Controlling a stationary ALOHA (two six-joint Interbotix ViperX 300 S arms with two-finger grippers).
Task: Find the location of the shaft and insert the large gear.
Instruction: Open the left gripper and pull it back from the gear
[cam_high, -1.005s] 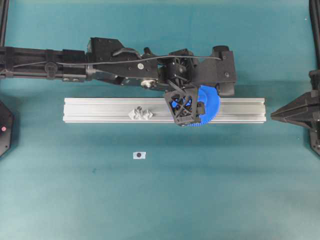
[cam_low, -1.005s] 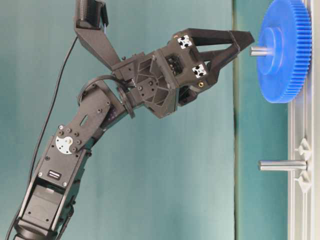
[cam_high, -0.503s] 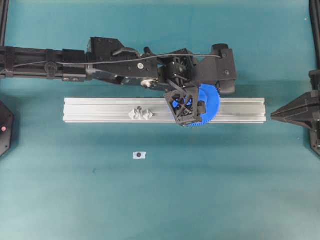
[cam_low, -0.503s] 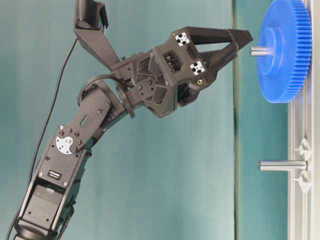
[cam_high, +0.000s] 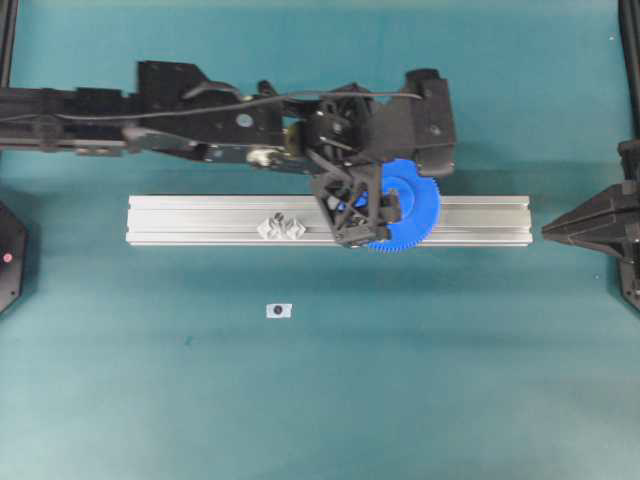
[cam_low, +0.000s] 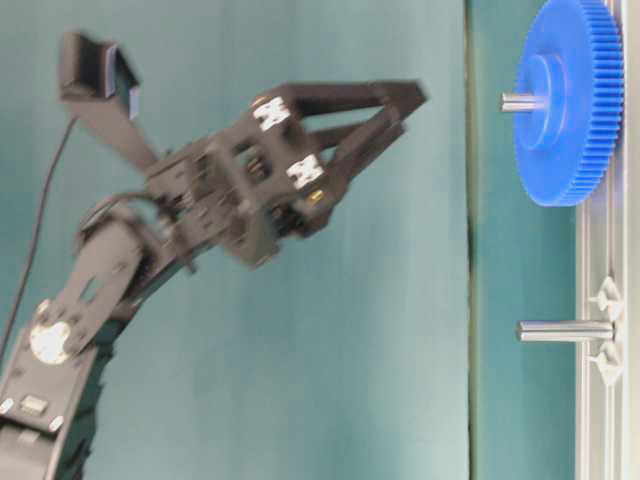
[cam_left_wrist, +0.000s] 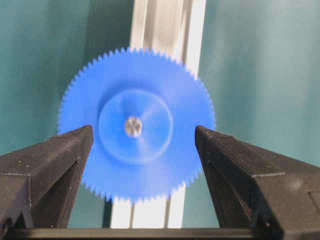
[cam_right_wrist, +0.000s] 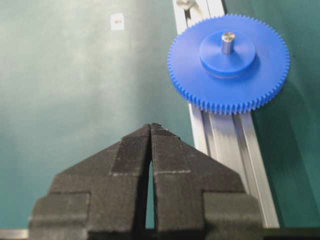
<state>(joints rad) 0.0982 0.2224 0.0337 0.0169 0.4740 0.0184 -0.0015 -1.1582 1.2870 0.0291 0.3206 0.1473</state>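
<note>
Gear seated on its shaft; left arm backing away with an empty end effector.

A teal table carries a long aluminium rail; the left arm has drawn back from the rail since a second ago, its image smeared in the table-level view; its end effector stands wide open and grips nothing, well apart from the gear, where earlier its tips were just beside the shaft; the gear sits on the rail with the shaft through its hub, so I judge the insertion done and the arm retreating. The right end effector rests closed at the table's edge. Overhead, the left end effector covers much of the gear and hides the shaft; a second pin stands bare further along; a small white tag lies apart.
</note>
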